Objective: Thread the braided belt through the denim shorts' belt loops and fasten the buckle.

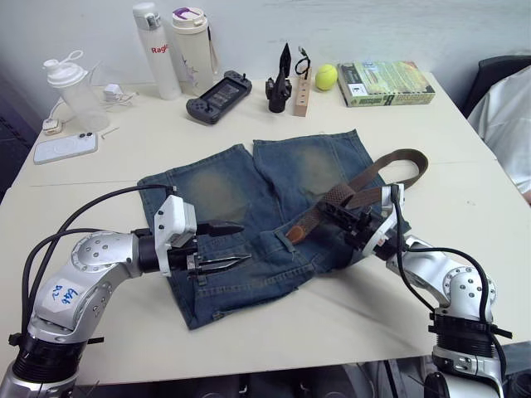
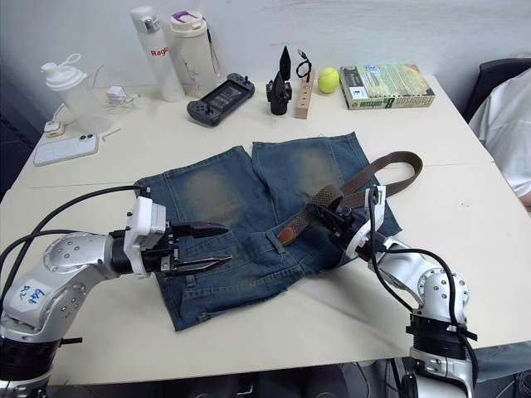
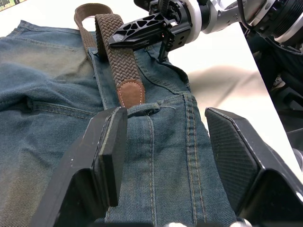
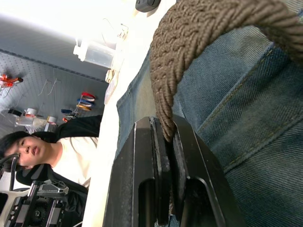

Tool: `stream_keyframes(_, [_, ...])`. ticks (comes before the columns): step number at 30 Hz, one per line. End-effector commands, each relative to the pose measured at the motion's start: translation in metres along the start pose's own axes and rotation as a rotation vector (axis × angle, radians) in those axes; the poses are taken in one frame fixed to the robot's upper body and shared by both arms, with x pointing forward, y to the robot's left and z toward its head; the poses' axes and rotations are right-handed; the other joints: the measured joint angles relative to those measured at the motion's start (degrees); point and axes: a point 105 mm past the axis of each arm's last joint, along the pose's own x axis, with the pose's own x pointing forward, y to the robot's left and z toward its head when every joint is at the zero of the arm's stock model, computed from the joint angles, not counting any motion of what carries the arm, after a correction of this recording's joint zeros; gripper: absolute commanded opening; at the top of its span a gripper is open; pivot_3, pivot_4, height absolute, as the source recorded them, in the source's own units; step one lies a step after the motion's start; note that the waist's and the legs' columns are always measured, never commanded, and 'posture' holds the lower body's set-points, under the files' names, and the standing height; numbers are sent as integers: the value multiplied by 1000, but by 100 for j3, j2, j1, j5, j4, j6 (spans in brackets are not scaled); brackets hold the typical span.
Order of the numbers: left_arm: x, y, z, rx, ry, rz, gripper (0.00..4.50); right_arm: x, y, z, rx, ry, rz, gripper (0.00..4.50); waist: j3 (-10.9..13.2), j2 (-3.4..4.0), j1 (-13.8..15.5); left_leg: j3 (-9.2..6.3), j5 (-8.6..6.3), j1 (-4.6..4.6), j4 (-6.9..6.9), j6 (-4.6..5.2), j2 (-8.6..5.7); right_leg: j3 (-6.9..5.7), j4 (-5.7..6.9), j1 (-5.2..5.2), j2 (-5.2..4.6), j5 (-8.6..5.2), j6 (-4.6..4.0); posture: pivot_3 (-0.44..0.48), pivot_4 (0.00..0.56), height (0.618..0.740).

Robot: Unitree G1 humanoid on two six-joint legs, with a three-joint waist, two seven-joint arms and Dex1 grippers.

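Your left gripper (image 1: 234,245) sat spread over the denim shorts (image 1: 224,186) near their waistband, while your right gripper (image 1: 347,214) pinched the braided belt (image 1: 353,192), whose tan tip (image 3: 130,93) lay on the waistband mid-table.

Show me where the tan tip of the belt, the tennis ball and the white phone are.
tan tip of the braided belt (image 3: 130,93): left wrist view, middle of the tan end piece.
tennis ball (image 1: 326,77): left eye view, centre of the ball.
white phone (image 1: 65,148): left eye view, middle of its back.
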Motion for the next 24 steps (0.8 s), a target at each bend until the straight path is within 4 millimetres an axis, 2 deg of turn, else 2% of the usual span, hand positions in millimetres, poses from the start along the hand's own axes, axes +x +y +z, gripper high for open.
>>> stream_keyframes(1, [1,0,4,24,-8,-4,2918,-2,7,2,-1,2,38,0,0,0,1,0,0,0,0,0,0,0,0,0,0,0,0,0,150,720])
stream_keyframes(6, [0,-1,4,24,-2,-7,2918,-5,-8,5,2,-9,-3,0,0,0,1,0,0,0,0,0,0,0,0,0,0,0,0,0,150,720])
stream_keyframes(12, [-1,-1,3,22,5,-6,2918,-3,-15,0,1,13,-13,0,1,3,2,3,0,0,0,0,0,2,-3,0,0,0,0,0,150,720])
stream_keyframes(19, [-2,-1,2,27,14,-1,2918,4,-21,-20,-29,101,-34,0,1,3,-3,3,0,0,0,0,0,2,-4,0,0,0,0,0,150,720])
stream_keyframes(24, [-2,0,1,31,21,0,2918,14,-17,-34,-58,143,-17,0,1,3,-8,4,-1,2,-2,-2,6,3,-5,0,2,0,0,0,150,720])
